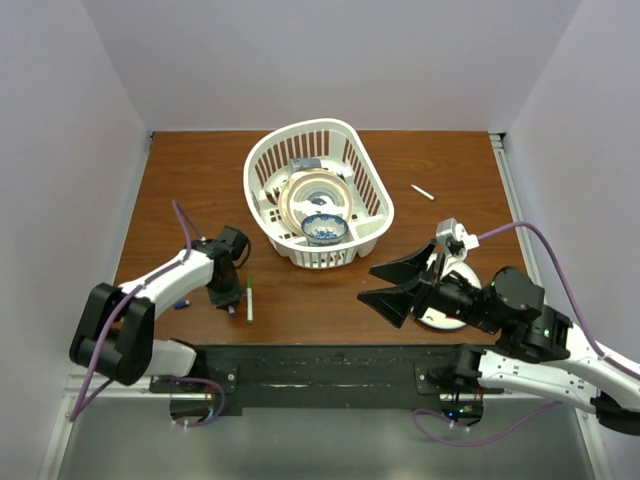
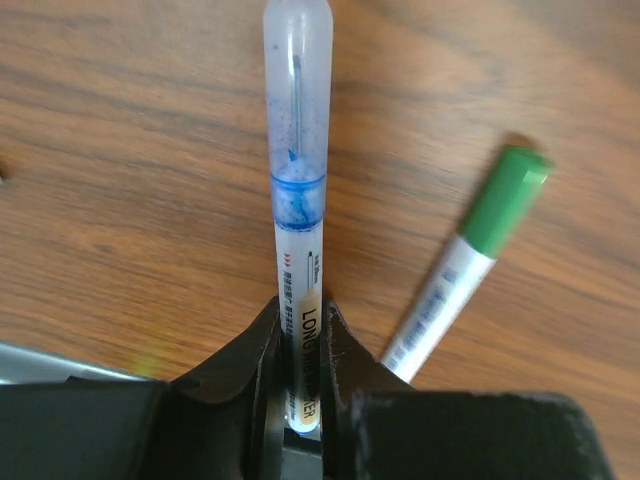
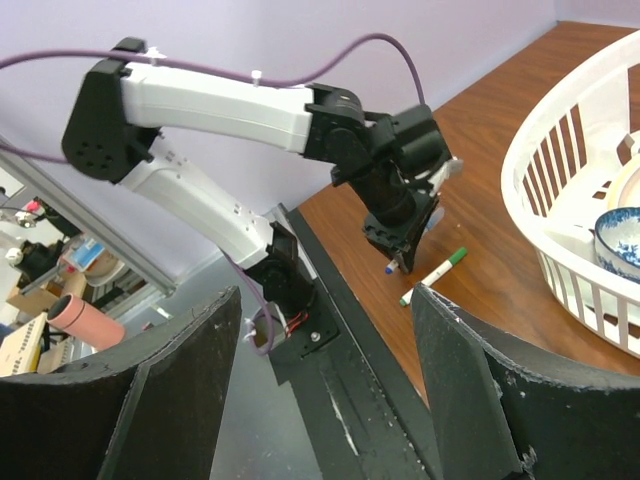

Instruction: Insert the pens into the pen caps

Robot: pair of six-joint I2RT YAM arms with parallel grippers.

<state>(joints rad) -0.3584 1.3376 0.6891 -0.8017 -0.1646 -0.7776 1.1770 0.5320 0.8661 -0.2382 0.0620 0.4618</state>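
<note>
Got the left gripper (image 2: 302,312) clenched on the printed white barrel of a blue pen (image 2: 298,230), pinched low down, with the frosted, blue-smeared front end poking out over the wooden surface (image 2: 120,150). Can't tell whether to call that frosted bit a cap already on or just the pen's nose. Spotted a second pen (image 2: 440,290) lying flat just beside it, green cap (image 2: 505,200) seated on the end, not touching the held one. Also a third pen (image 1: 422,192) well off to the right of the white basket (image 1: 372,190), plus a tiny blue thing (image 1: 181,303) just left of that gripper in the overhead view. Maybe the blue cap, too small to say. Seeing the right gripper (image 1: 368,283) spread wide, holding nothing, well apart from all of it. Handling-wise: guessing feather-light, stiff, smooth plastic, so likely to roll on the surface and to swivel or slide in a two-finger pinch when pushed endwise. Better to grab mid-barrel, square across, leaving the writing end free. For caps, pinch across the sides and keep the mouth clear. Probably a snap fit, so push straight and go easy on the force.
</note>
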